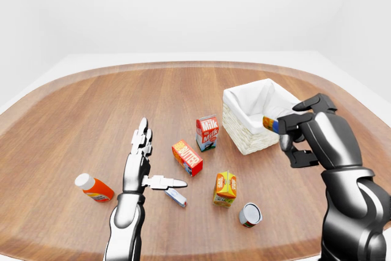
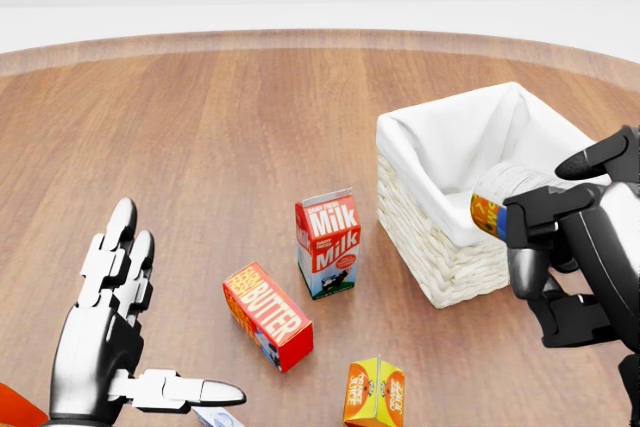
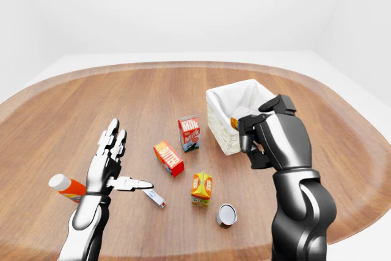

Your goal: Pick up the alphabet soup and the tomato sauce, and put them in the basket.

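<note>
My right hand [image 2: 532, 239] is shut on a can with an orange and blue label, which I take for the alphabet soup [image 2: 497, 199]. It holds the can tilted, in the air, over the lower right rim of the wicker basket [image 2: 440, 259] with its white lining. A second can, likely the tomato sauce [image 1: 250, 214], stands on the wooden table at the bottom of the left-eye view, below the basket. My left hand [image 2: 165, 322] hovers open at the lower left, fingers spread, holding nothing.
A milk carton [image 2: 327, 244], a butter box [image 2: 267, 315] and an orange juice carton [image 2: 374, 393] stand left of the basket. A ketchup bottle [image 1: 95, 188] and a small tube [image 1: 176, 197] lie by my left hand.
</note>
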